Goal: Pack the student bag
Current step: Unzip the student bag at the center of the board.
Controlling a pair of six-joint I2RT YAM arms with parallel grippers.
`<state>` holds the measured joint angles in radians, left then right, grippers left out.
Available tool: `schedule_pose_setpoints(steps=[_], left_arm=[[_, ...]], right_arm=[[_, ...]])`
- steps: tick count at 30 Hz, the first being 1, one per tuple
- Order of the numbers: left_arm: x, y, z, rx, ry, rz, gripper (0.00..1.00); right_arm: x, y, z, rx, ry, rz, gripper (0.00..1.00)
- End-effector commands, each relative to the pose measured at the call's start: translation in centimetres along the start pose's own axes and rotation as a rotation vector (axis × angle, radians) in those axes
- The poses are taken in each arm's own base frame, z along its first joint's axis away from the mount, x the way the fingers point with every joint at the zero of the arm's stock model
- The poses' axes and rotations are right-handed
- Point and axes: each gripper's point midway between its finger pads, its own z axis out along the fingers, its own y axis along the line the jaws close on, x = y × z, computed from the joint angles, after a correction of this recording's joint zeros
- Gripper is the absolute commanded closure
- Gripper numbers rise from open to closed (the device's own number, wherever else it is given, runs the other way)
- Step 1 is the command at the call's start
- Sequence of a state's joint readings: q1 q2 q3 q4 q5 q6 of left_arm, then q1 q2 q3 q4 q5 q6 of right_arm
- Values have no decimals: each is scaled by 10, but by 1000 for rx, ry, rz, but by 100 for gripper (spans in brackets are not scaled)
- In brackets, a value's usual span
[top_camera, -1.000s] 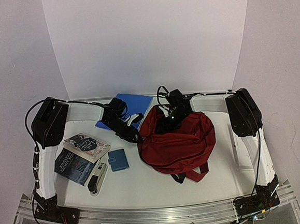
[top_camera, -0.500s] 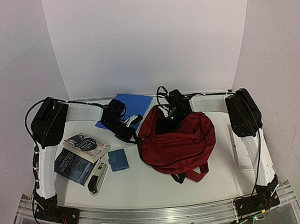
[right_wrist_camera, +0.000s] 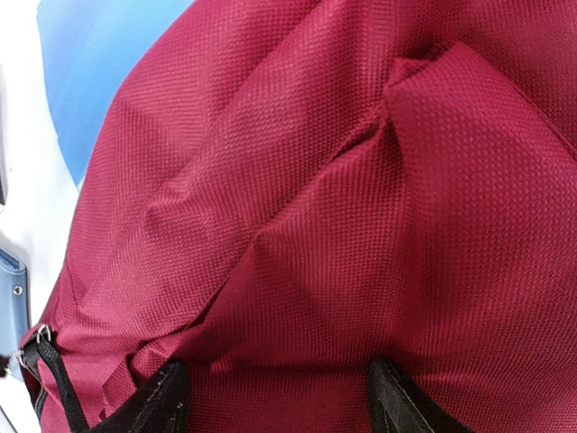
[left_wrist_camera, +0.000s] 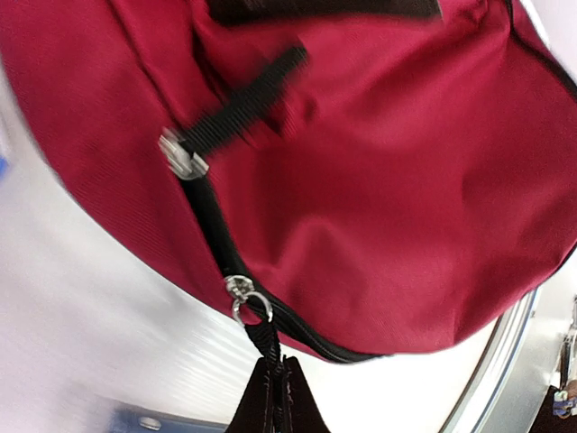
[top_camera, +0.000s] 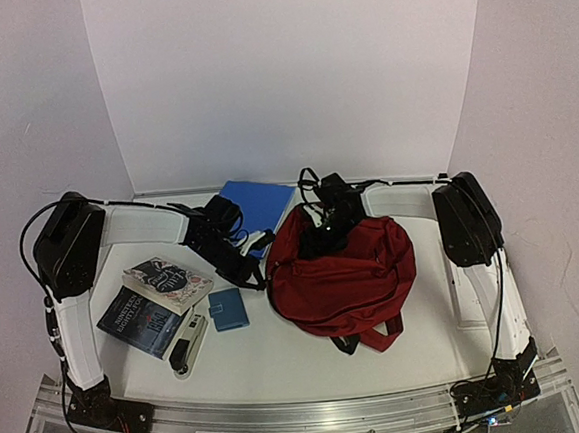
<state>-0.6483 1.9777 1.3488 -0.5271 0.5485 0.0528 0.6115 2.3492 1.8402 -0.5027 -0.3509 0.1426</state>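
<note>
Left pincer has clamped shut within the last second; in the top view it sits right at the left edge of the student bag; the left arm's elbow has swung out to the left compared with before, further from the blue folder; the bag itself hasn't budged, it's still lying right of centre on the desk; its long axis runs far to near, top end pointing at the back wall, straps trailing at the near end; right pincer sits on that far end. Left wrist view: fingers pinched tight on the black zipper pull, which hangs off a metal ring at the bag's seam. Right wrist view: fingers are spread wide with red cloth filling the gap; can't tell if they actually bite on it.
</note>
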Motion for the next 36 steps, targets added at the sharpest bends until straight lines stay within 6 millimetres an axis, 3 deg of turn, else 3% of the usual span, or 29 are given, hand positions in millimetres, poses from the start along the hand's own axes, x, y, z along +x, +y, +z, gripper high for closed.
schedule_pose_setpoints(steps=[1,8,13,15,17,22,27,32,36], left_arm=[[26,-36,-2,19,65,8,100],[53,-77,1,40,89,-4,100],[59,-80,-15,-8,40,-48,100],[48,-72,-19,-49,-6,-74,100],[34,-67,-19,-65,-32,-109,100],[1,-77,-4,5,-71,-120,100],[-1,-69,0,-27,-84,-119,100],[2,-56,3,-68,-63,-126,100],[-2,-53,3,-82,-85,-133,100]], right_arm=[[57,-48,35,158,176,82,33],[51,-58,35,184,163,99,33],[34,-66,24,169,124,128,33],[24,-56,15,89,108,137,31],[13,-34,2,-37,88,133,28],[-15,13,-53,-228,8,73,17],[-15,19,-94,-260,-30,59,7],[0,35,-115,-335,-19,50,7],[4,55,-102,-381,28,105,14]])
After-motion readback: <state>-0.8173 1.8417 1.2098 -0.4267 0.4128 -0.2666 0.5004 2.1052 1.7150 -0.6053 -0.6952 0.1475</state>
